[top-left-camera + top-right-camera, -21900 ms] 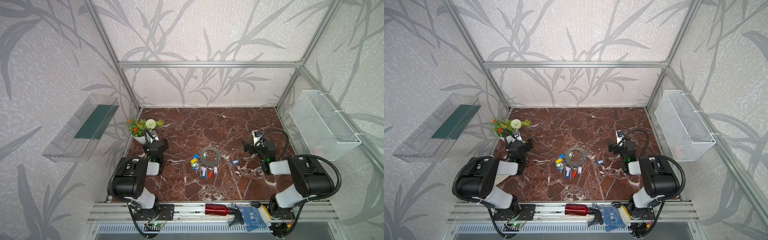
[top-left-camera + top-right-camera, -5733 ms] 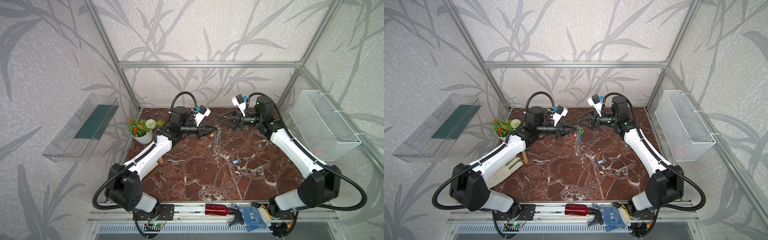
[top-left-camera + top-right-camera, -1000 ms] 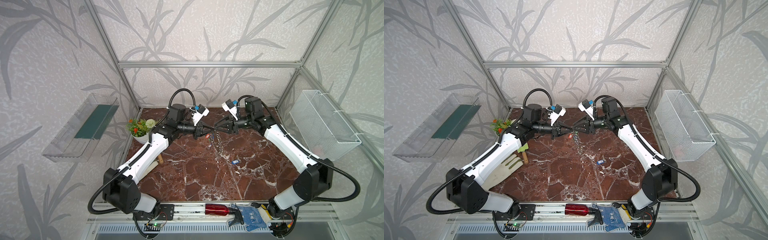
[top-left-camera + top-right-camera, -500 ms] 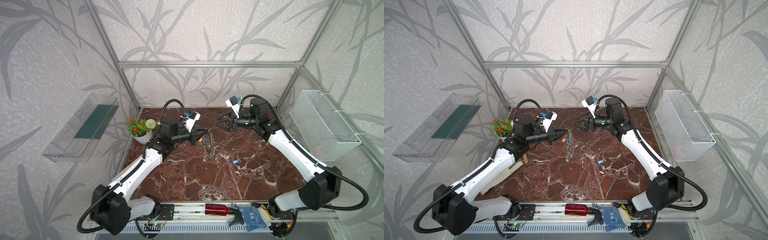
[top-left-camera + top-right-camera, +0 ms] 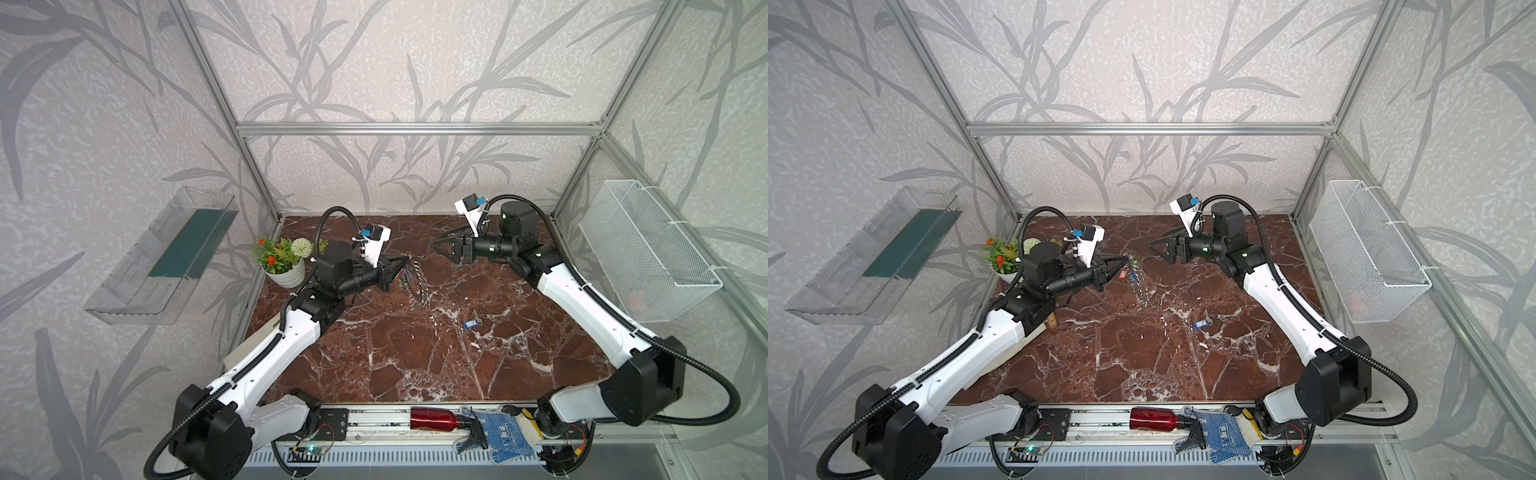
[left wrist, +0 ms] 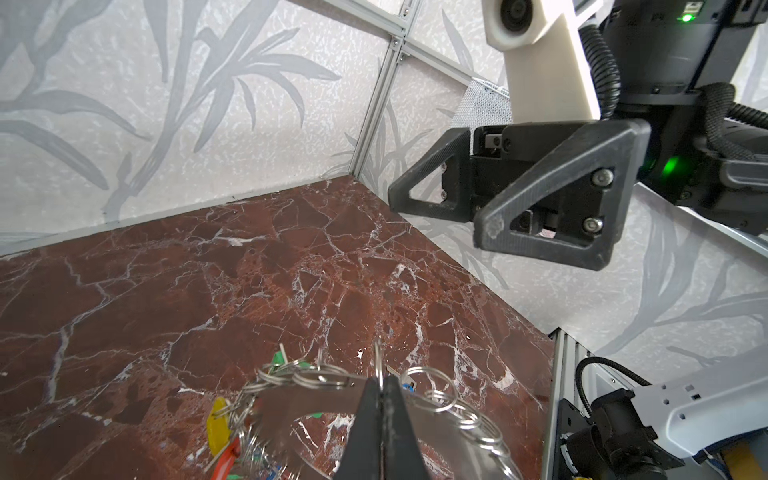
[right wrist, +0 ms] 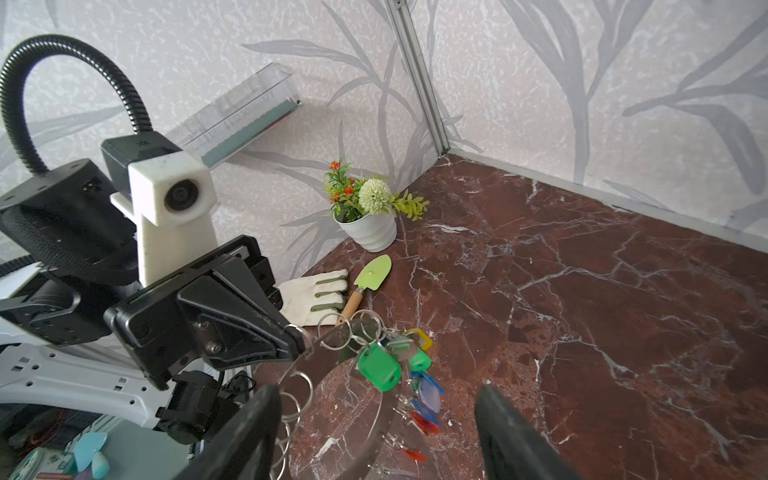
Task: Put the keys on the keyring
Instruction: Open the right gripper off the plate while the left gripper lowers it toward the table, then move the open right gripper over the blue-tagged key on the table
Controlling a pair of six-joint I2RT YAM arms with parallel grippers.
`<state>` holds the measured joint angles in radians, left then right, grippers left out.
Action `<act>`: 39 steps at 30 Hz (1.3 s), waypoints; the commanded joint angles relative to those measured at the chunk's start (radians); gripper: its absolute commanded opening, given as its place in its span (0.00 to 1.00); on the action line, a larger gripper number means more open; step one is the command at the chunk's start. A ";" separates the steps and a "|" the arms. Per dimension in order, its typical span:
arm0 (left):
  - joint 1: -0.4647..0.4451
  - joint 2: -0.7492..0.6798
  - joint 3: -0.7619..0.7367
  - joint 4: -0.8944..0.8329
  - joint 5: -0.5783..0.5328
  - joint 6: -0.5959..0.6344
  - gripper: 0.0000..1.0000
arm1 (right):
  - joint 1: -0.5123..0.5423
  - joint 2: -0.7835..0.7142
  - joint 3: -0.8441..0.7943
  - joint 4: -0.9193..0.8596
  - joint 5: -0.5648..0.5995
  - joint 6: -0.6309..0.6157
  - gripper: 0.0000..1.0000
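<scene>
left claw (image 7: 297,338) pinching keyring (image 7: 328,355) rim, tagged keys (image 7: 376,368) dangling, right claw (image 7: 377,388) spread wide

**No writing clear enough to read**

Nothing is reading clearly in any view. In both top views the blue dotted glove (image 5: 503,434) (image 5: 1225,436), lying on the front rail (image 5: 374,417), is carrying a pale printed mark that is too blurred to make out. In the right wrist view a pale green packet (image 7: 41,461) is showing printed characters too small to read. The coloured tags on the keys (image 7: 390,365) are showing no legible writing.
</scene>
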<state>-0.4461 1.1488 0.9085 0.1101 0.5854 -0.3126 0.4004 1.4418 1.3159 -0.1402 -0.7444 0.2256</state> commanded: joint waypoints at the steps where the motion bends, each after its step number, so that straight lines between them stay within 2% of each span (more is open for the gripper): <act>1: -0.004 -0.004 0.090 -0.073 -0.022 -0.058 0.00 | -0.003 -0.015 -0.012 0.001 0.071 0.023 0.78; 10: -0.002 0.077 0.263 -0.379 -0.026 -0.145 0.00 | -0.003 -0.056 -0.071 -0.065 0.244 0.062 0.88; 16: 0.001 0.124 0.336 -0.516 -0.003 -0.170 0.00 | 0.000 -0.091 -0.100 -0.151 0.362 0.060 1.00; 22: 0.006 0.144 0.346 -0.534 0.036 -0.160 0.00 | 0.004 -0.103 -0.112 -0.229 0.453 0.077 0.99; 30: 0.010 0.115 0.262 -0.506 0.000 -0.065 0.00 | 0.012 -0.123 -0.155 -0.473 0.646 0.098 1.00; 34: 0.010 0.075 0.197 -0.455 0.015 -0.039 0.00 | 0.021 -0.135 -0.208 -0.561 0.698 0.098 1.00; 36: 0.009 0.048 0.153 -0.414 0.031 -0.030 0.00 | 0.021 -0.147 -0.268 -0.561 0.710 0.233 0.86; 39: 0.009 0.035 0.121 -0.388 0.018 -0.018 0.00 | 0.054 -0.141 -0.331 -0.551 0.759 0.238 0.85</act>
<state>-0.4419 1.2297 1.0351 -0.3813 0.5884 -0.3676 0.4259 1.3167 1.0195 -0.6380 -0.0582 0.4026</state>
